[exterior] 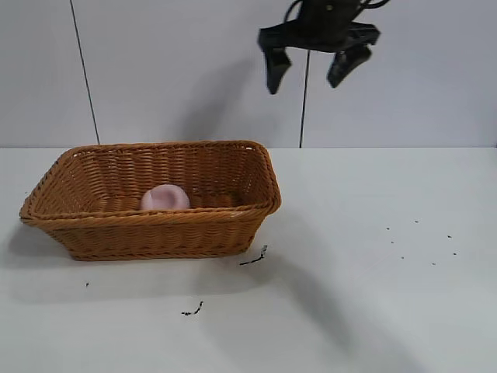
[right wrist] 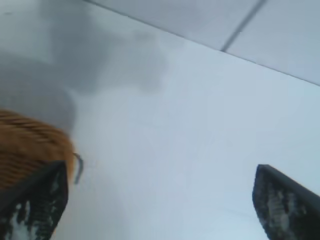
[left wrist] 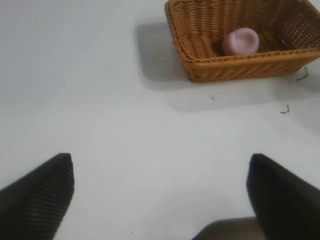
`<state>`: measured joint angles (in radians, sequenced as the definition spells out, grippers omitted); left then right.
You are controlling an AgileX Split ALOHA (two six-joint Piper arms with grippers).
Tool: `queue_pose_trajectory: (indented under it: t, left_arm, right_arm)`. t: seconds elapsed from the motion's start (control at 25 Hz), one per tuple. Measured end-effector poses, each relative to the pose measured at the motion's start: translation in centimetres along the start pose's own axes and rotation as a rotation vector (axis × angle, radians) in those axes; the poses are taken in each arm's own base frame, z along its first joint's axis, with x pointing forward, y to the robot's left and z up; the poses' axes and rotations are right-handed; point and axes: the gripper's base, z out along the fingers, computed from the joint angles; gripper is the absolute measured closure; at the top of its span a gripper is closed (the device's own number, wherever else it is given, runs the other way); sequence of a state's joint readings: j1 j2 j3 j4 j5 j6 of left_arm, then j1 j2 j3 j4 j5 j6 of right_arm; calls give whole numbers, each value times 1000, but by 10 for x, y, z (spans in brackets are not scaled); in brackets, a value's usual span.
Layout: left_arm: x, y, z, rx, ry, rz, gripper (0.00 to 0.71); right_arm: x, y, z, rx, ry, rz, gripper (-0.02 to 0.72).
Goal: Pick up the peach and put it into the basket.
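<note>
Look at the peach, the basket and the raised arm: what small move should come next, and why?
Probably just draw the right gripper back to its rest position. The peach already lies inside the basket, and the right gripper hangs high above the table with jaws open and empty. The left gripper sits open, away from the basket, so nothing seems left to grasp.

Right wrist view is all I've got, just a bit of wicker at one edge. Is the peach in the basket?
Observer: Yes, the peach lies inside the basket, near its front wall in the exterior view.
Operator: Where's my right gripper?
Observer: The right gripper hangs open, high above the table, near the basket's right end.
Operator: And the left?
Observer: The left gripper is open over bare table, well apart from the basket.
</note>
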<state>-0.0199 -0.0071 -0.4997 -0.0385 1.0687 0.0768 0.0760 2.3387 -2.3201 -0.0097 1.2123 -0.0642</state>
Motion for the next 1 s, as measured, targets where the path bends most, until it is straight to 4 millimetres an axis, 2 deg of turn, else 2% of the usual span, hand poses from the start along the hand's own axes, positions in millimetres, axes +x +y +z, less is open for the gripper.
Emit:
queue_pose_trajectory:
  t: [0.08, 0.2, 0.4, 0.52, 0.68, 0.76, 0.92, 1.0]
  left_arm:
    - [0, 0, 0, 0, 0, 0, 18]
    - [0, 0, 0, 0, 0, 0, 18]
    - [0, 0, 0, 0, 0, 0, 18]
    - [0, 0, 0, 0, 0, 0, 18]
    - [0, 0, 0, 0, 0, 0, 18]
    - [0, 0, 0, 0, 0, 0, 18]
    - [0, 0, 0, 0, 0, 0, 18]
    - [0, 0, 0, 0, 0, 0, 18]
  right_arm:
    - [2, -17, -1, 14, 3, 31, 14]
    - [5, -33, -5, 27, 5, 59, 14]
    - [10, -32, -19, 1, 11, 75, 14]
    - [19, -28, -38, -28, 16, 86, 14]
    - [44, -22, -84, -45, 20, 103, 14]
    - [64, -19, -116, -45, 5, 104, 14]
    - [118, -10, -171, -44, -11, 101, 14]
    - [148, -6, -191, -38, -14, 90, 14]
